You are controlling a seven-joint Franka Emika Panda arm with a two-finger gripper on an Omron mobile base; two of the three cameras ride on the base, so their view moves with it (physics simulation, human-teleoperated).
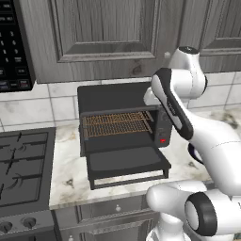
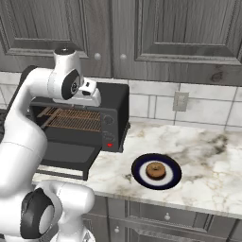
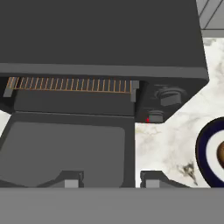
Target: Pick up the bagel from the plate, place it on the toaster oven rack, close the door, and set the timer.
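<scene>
The black toaster oven stands on the marble counter with its door dropped open and lying flat. Inside it the copper-brown rack is bare. To the oven's right the brown bagel lies in the middle of the navy plate. My gripper hovers above the oven's front and looks down on it. Its fingertips are apart with nothing between them. It is well left of the plate.
A control strip with knobs and a red light runs down the oven's right side. A gas stove lies left of the oven, with a black microwave above it. Bare marble counter stretches right of the plate.
</scene>
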